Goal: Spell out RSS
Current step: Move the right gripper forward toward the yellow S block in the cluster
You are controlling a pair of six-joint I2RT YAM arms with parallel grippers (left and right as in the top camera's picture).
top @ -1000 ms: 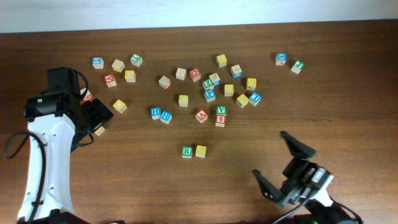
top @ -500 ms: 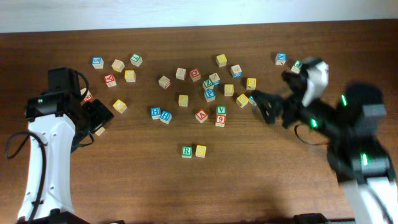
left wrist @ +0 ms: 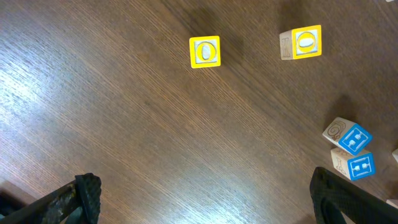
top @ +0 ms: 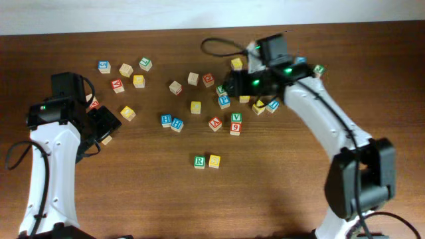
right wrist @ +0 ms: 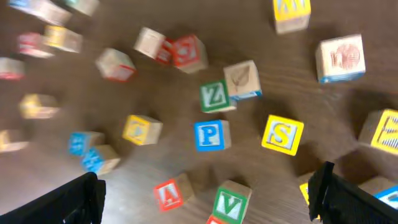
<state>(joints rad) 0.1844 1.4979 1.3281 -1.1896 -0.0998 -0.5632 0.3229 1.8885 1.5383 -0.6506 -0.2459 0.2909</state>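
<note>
Right claw (top: 232, 85) swung over pile (top: 224, 101); R cube (top: 199, 161), one yellow cube (top: 214, 160).

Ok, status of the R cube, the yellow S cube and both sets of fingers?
R cube: flat on table, side by side with a yellow cube.
yellow S cube: loose on table, S face up, ungrasped.
left fingers: open, empty.
right fingers: open, empty.

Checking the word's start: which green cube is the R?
The R cube, paired with a yellow cube, alone nearer the robot; other green cubes lie in the scatter.
</note>
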